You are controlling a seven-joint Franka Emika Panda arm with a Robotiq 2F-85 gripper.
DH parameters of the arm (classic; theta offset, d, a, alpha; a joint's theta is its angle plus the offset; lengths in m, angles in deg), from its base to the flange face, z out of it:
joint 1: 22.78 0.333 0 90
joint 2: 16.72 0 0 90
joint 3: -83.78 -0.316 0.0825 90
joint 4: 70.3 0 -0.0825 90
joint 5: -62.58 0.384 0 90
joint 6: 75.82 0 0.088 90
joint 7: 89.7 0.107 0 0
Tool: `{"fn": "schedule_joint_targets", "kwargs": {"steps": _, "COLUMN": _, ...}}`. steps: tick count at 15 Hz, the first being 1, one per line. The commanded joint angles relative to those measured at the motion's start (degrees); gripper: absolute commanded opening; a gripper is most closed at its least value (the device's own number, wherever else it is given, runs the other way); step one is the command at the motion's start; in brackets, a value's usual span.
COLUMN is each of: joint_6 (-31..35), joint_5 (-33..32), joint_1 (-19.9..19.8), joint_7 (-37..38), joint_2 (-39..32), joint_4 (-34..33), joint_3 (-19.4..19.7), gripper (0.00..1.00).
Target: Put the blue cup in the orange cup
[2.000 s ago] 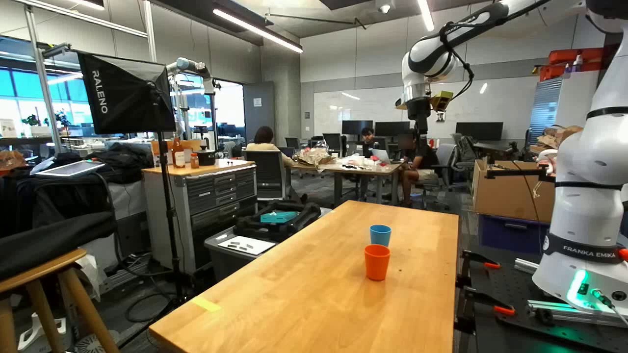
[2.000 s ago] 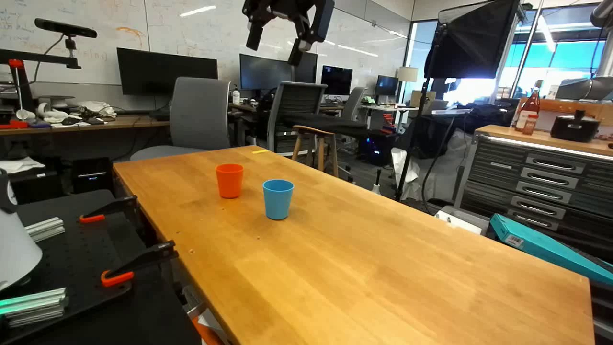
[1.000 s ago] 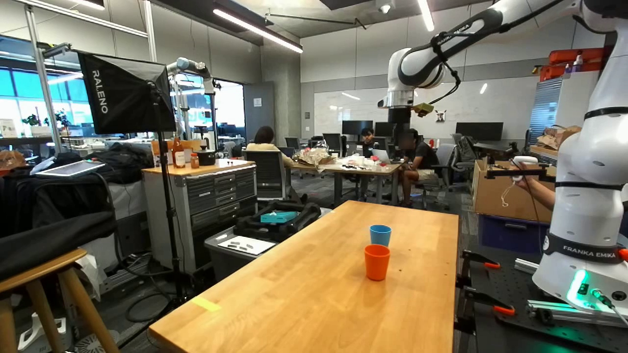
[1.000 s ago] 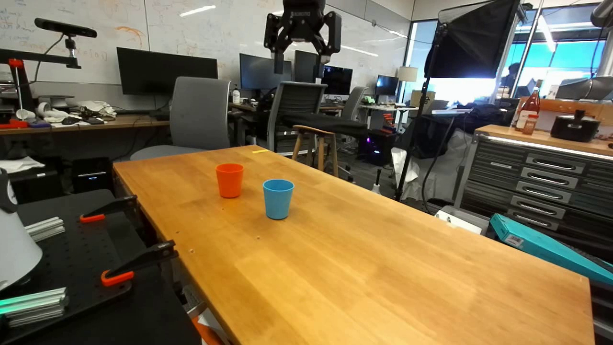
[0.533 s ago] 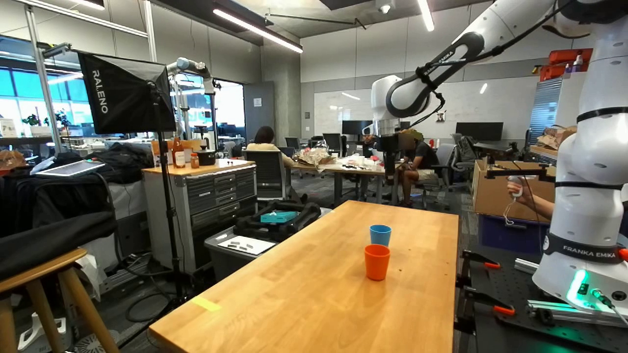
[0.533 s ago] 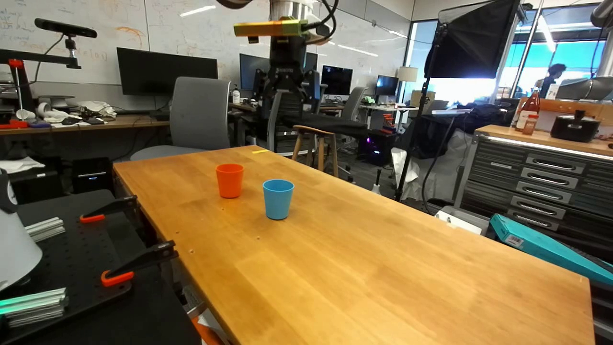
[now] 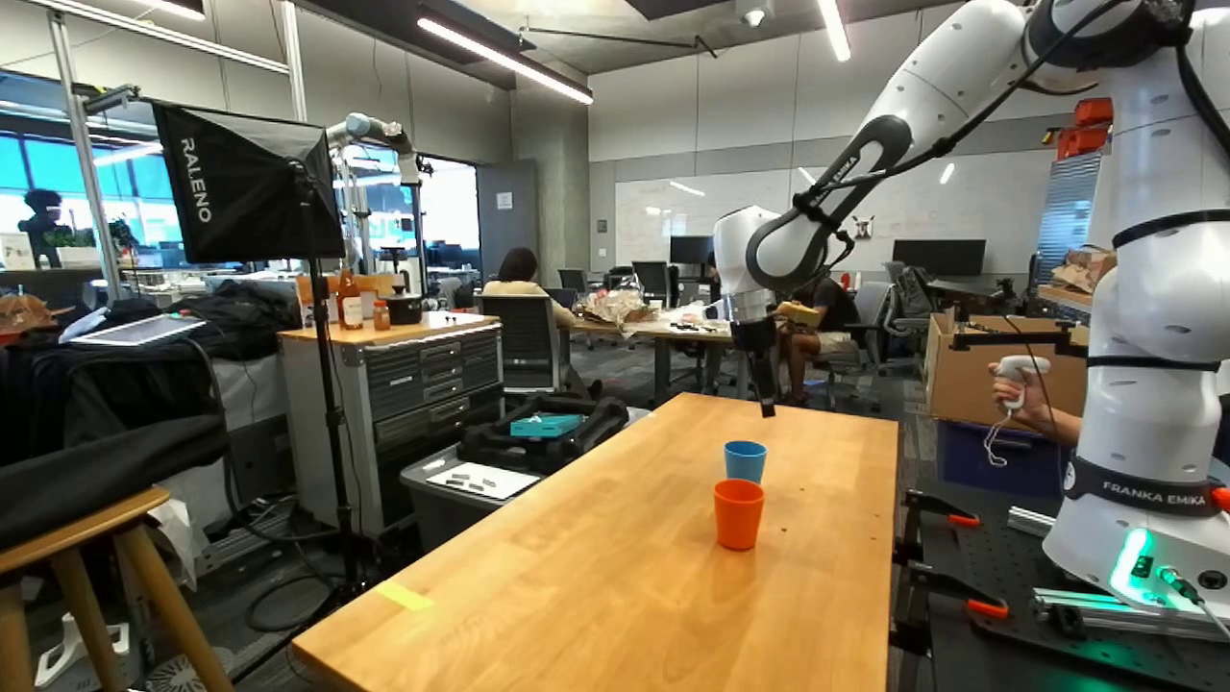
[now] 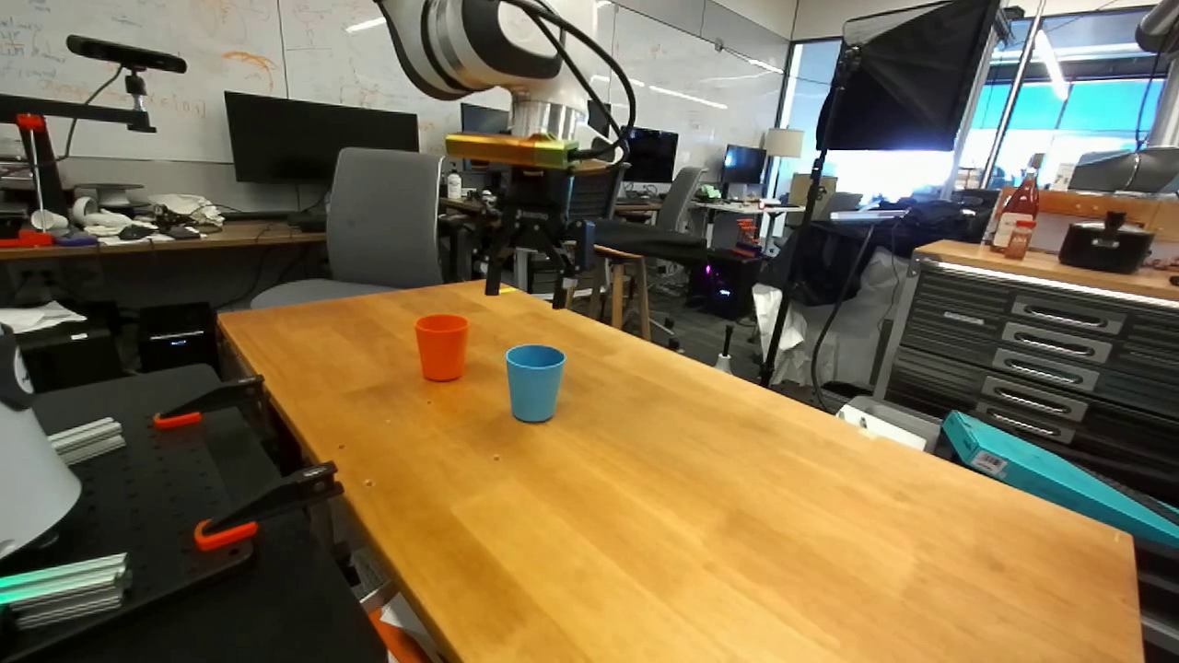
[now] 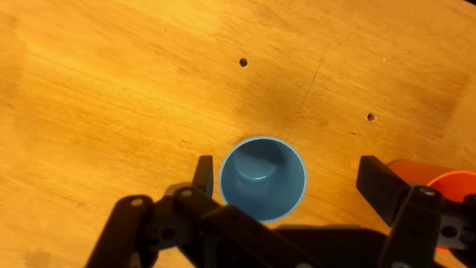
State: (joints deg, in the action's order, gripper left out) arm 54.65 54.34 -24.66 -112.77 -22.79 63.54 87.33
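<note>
Wrist view: found the blue cup [image 9: 262, 178] standing upright on the counter [image 9: 111, 74], below the end effector [image 9: 288, 176] and apart from it. Saw the cup's round rim framed between the jaws from that angle, nearer the jaw at picture left, with a bit of the lower rim hidden behind part of the end effector. Found the orange cup [image 9: 452, 185] past the jaw at picture right, largely covered by that side of the end effector. Saw the jaws spread wide apart, there and again in an exterior view. In both exterior views, saw the end effector pointing down over the counter, higher than the rims of both cups. Just above the end effector, spotted a yellow bar-shaped device [image 8: 511, 149], then the white arm [image 7: 947, 86] slanting up and away. Lower than the end effector, at the counter's edge, noticed a black-and-orange clamp [image 8: 276, 497]. Well apart from the end effector, made out a strip of yellow tape [image 7: 405, 596] on the counter and, farther out, a black softbox light [image 7: 245, 183] marked RALENO.
</note>
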Motion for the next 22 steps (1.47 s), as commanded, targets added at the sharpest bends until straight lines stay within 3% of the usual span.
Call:
{"fn": "schedule_joint_targets", "kwargs": {"steps": 1, "joint_6": 3.53, "joint_5": -1.26, "joint_1": 0.13, "joint_7": 0.11, "joint_2": -3.82, "joint_4": 0.36, "joint_3": -1.61, "gripper": 1.0}}
{"fn": "schedule_joint_targets", "kwargs": {"steps": 11, "joint_6": 10.14, "joint_5": -5.47, "joint_1": 1.82, "joint_7": 2.4, "joint_2": -10.58, "joint_4": -0.38, "joint_3": -3.89, "gripper": 1.0}}
{"fn": "schedule_joint_targets", "kwargs": {"steps": 12, "joint_6": 10.74, "joint_5": -6.29, "joint_1": 2.06, "joint_7": 2.88, "joint_2": -11.0, "joint_4": -0.49, "joint_3": -3.68, "gripper": 0.75}}
{"fn": "schedule_joint_targets", "kwargs": {"steps": 13, "joint_6": 11.23, "joint_5": -6.97, "joint_1": 2.18, "joint_7": 3.38, "joint_2": -11.53, "joint_4": -0.73, "joint_3": -3.56, "gripper": 0.74}}
{"fn": "schedule_joint_targets", "kwargs": {"steps": 17, "joint_6": 11.82, "joint_5": -8.44, "joint_1": 1.95, "joint_7": 5.37, "joint_2": -14.23, "joint_4": -2.74, "joint_3": -2.98, "gripper": 0.42}}
{"fn": "schedule_joint_targets", "kwargs": {"steps": 22, "joint_6": 10.18, "joint_5": -5.92, "joint_1": 0.31, "joint_7": 5.02, "joint_2": -15.45, "joint_4": -5.52, "joint_3": -3.13, "gripper": 0.05}}
